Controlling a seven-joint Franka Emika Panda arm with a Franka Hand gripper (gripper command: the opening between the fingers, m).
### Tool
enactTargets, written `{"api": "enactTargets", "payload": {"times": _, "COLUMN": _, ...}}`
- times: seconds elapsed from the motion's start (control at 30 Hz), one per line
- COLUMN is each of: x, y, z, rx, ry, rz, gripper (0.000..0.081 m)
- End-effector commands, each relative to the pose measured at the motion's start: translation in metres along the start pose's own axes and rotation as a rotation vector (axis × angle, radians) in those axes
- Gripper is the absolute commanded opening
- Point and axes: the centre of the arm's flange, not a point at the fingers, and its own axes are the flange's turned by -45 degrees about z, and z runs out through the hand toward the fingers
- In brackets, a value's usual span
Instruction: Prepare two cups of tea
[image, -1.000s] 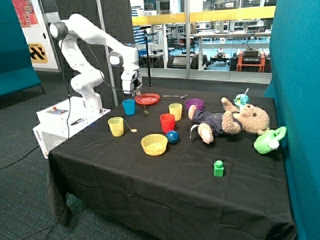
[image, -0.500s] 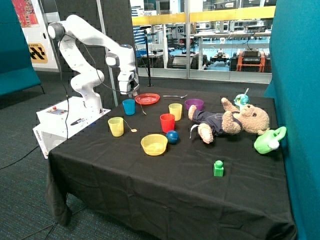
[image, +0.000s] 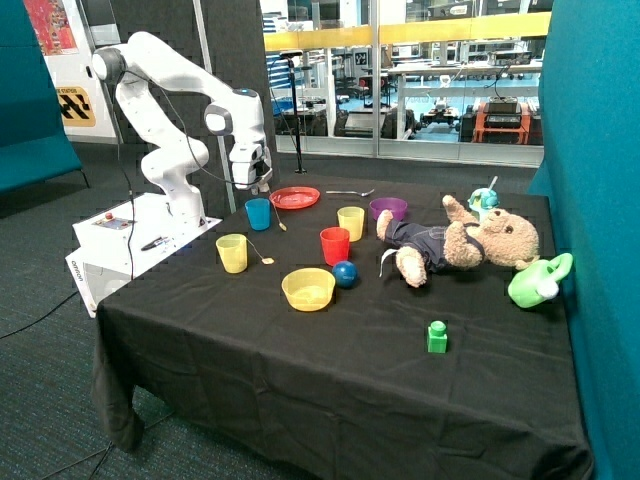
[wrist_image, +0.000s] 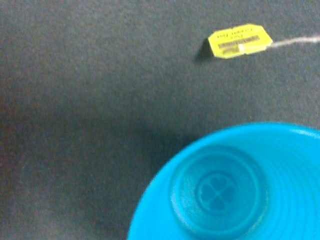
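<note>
A black-draped tabletop (image: 300, 370) stands in a workshop space with glass partitions behind it and teal panels at the sides. The white Franka arm (image: 170, 100) reaches in from its base at the far corner, and its gripper (image: 256, 186) hangs just above the blue cup (image: 258, 213); its fingers are closed.

Well away from the gripper, toward the opposite end, a teddy bear (image: 462, 242) lies on its back, with a green watering can (image: 538, 280) beyond it. A wide yellow bowl (image: 308, 288) sits toward the front edge, well apart from the gripper. A red plate (image: 295, 197) lies just beside the gripper, behind the blue cup.

The blue cup stands upright directly below the gripper; the wrist view looks straight down into it (wrist_image: 235, 190) and its inside shows only bare plastic. The yellow cup (image: 231, 252) stands near the gripper, toward the front, with a string running from it to a small tag (image: 268, 261) on the cloth. A thin string with a tea-bag tag (image: 281, 226) dangles from the gripper beside the blue cup; in the wrist view this yellow tag (wrist_image: 239, 41) shows over the black cloth just outside the cup's rim.
</note>
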Motion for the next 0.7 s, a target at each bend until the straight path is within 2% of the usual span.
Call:
{"api": "enactTargets", "payload": {"times": 0.0, "x": -0.014, "y": 0.004, "z": 0.006, "rx": -0.0003, "ry": -0.0009, "rz": 0.011, "gripper": 0.0}}
{"api": "enactTargets", "payload": {"times": 0.3, "x": -0.022, "y": -0.001, "z": 0.02, "rx": -0.0003, "ry": -0.0009, "rz": 0.018, "gripper": 0.0}}
{"api": "enactTargets", "payload": {"times": 0.67, "x": -0.012, "y": -0.004, "z": 0.023, "rx": -0.0003, "ry": -0.0009, "rz": 0.003, "gripper": 0.0}}
